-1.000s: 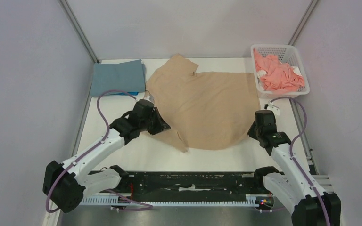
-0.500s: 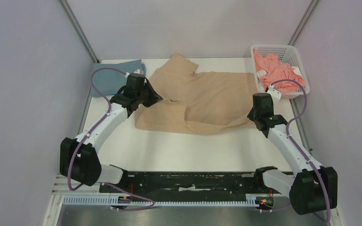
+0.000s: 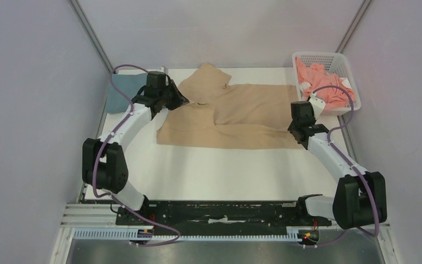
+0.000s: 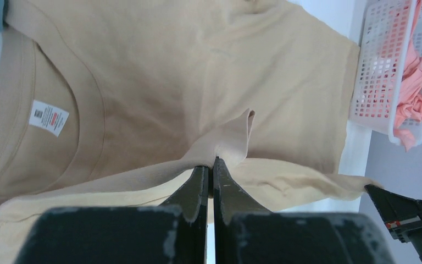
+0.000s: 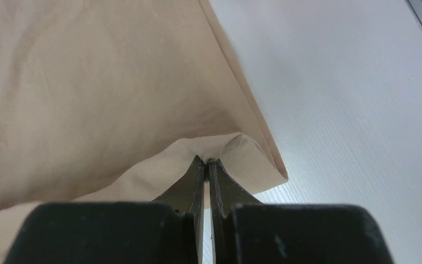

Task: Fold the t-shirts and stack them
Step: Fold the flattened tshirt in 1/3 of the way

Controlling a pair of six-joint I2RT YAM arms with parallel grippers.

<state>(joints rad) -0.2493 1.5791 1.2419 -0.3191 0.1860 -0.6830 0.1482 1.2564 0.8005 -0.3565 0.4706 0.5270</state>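
The tan t-shirt (image 3: 242, 118) lies across the middle of the table, its near part doubled over toward the back. My left gripper (image 3: 183, 100) is shut on a pinch of its cloth (image 4: 228, 146) to the right of the neck label (image 4: 48, 117). My right gripper (image 3: 295, 133) is shut on a fold of the tan cloth (image 5: 220, 146) at the shirt's right edge. A grey-blue t-shirt (image 3: 118, 91) lies folded at the back left, partly behind my left arm. A coral pink t-shirt (image 3: 324, 85) is bunched in the basket.
The white lattice basket (image 3: 329, 55) stands at the back right corner, close to my right gripper, and shows in the left wrist view (image 4: 376, 82). Bare white table (image 3: 225, 176) stretches between the shirt and the arm bases. Grey walls enclose the table.
Both grippers have moved toward the back of the table with the tan shirt's near edge, laying it over the far part. The shirt now looks shorter front to back.
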